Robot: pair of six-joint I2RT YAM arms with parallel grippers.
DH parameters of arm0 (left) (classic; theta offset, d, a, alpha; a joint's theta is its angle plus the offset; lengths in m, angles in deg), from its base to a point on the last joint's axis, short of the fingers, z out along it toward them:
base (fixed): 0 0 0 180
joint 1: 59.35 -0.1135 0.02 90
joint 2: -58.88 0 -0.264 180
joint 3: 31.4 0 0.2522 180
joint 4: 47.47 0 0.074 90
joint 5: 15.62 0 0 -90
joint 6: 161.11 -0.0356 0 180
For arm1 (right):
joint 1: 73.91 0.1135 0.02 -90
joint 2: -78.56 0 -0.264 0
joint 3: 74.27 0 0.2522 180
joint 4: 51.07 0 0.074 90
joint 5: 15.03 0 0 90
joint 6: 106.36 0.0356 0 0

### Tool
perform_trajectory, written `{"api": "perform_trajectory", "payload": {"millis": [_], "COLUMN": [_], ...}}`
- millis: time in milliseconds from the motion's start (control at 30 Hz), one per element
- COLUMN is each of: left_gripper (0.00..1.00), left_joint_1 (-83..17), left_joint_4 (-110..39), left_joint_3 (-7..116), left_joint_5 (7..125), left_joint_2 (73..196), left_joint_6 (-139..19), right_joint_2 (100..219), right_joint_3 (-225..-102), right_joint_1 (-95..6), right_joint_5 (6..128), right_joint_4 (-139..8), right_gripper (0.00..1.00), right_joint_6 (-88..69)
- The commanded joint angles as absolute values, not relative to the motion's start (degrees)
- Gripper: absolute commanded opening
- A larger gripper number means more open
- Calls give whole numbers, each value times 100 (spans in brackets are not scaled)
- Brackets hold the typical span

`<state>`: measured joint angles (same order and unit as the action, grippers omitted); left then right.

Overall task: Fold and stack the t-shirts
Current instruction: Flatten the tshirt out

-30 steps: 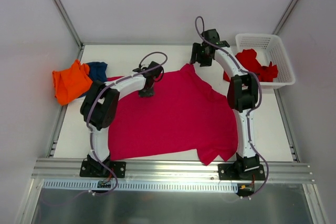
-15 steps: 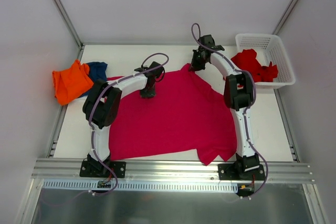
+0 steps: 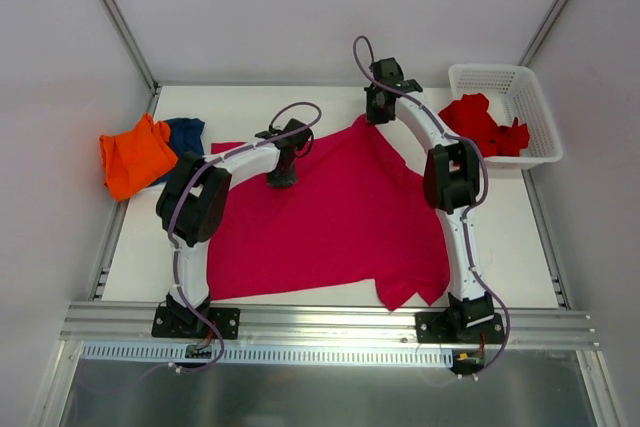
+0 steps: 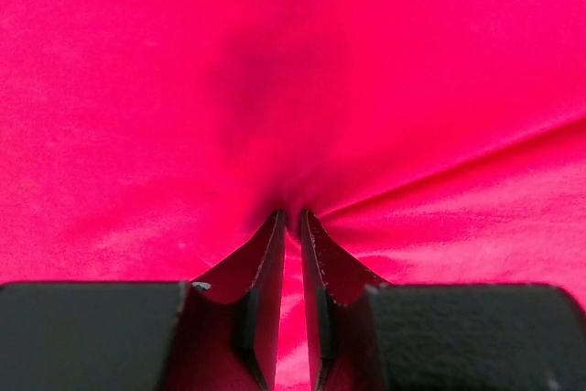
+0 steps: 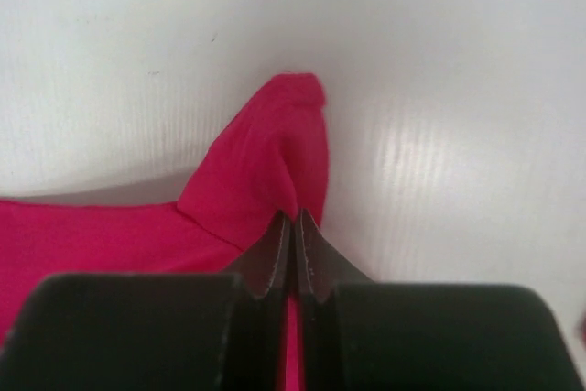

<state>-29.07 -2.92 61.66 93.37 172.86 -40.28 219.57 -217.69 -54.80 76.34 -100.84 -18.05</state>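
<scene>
table [image 3: 330, 107]: white, under both sets of jaws; the arms reach over it from the near edge.
magenta-pink t-shirt [image 3: 330, 217]: spread mostly flat on the table, from both sets of jaws back toward the arm bases. Its far edge runs between the two jaws. A sleeve sticks out at the near right, well behind the right jaws.
basket [image 3: 541, 112]: white mesh, right of the right jaws, apart from them, at the far right corner.
orange t-shirt [image 3: 135, 157]: crumpled heap well left of the left jaws, at the table's left edge.
red t-shirt [image 3: 480, 122]: bunched in the basket, right of the right jaws, with one part over the basket's left rim.
navy t-shirt [image 3: 187, 132]: left of the left jaws, touching the orange heap on its far-right side, partly hidden by it.
right gripper [image 5: 293, 217]: jaws clenched on the magenta-pink shirt's far corner. A pointed flap of cloth sticks out past the tips, white table around it.
left gripper [image 4: 293, 219]: jaws nearly together, tips down on the magenta-pink shirt and pinching a fold. Creases fan out from the tips, cloth on every side.
</scene>
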Motion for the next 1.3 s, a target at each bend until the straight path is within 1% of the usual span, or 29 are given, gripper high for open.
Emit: {"api": "perform_trajectory", "payload": {"millis": [0,67,100,133,167,233,267,333,367,400,467,500,567,700,833,933,1067,1267], "left_gripper": [13,13,13,13,12,12,11,11,11,11,11,11,11,10,9,9,9,9], "left_joint_1": [-2955,-2947,-2955,-2955,-2955,-2955,-2964,-2964,-2964,-2973,-2973,-2973,-2964,-2973,-2964,-2973,-2964,-2973], "left_joint_4": [-110,-119,-136,-145,-145,-145,-145,-145,-145,-145,-145,-145,-154,-172,-172,-181,-198,-224], "left_joint_3": [5961,5935,5926,5926,5909,5917,5909,5900,5891,5882,5865,5865,5900,5856,5751,5689,5592,5478], "left_joint_5": [9205,9179,9170,9161,9152,9135,9117,9117,9126,9126,9117,9108,9064,8959,8968,8959,8941,8897], "left_joint_2": [17173,17182,17182,17182,17191,17200,17200,17200,17191,17182,17182,17182,17208,17191,17060,16972,16857,16725], "left_joint_6": [-4035,-4035,-4035,-4035,-4026,-4035,-4043,-4043,-4052,-4070,-4052,-4044,-4026,-4000,-3991,-4000,-3973,-3956], "right_joint_2": [21198,21127,21118,21136,21162,21197,21197,21119,21066,21005,20620,20452,20022,20002,20029,19879,19879,19888], "right_joint_3": [-22118,-22223,-22285,-22416,-22504,-22732,-22803,-22848,-22839,-22830,-22410,-22182,-21542,-21310,-20828,-20230,-19913,-19376], "right_joint_1": [-5528,-5528,-5537,-5545,-5554,-5572,-5572,-5581,-5589,-5633,-5686,-5764,-5809,-5818,-5818,-5835,-5862,-5906], "right_joint_5": [8656,8911,8955,9052,9087,9288,9403,9903,10079,10246,10196,9795,9380,8896,8622,8543,8078,7779], "right_joint_4": [-9973,-9946,-9946,-9946,-9955,-9929,-9929,-9833,-9814,-9823,-9884,-9928,-9981,-10848,-11098,-10975,-11018,-10887], "right_gripper": [2,3,5,11,28,46,57,65,74,76,77,77,75,70,63,62,63,63], "right_joint_6": [-2488,-2681,-2725,-2778,-2874,-3006,-3190,-3401,-3507,-3630,-3527,-3265,-3008,-2350,-1954,-1751,-1506,-1311]}}
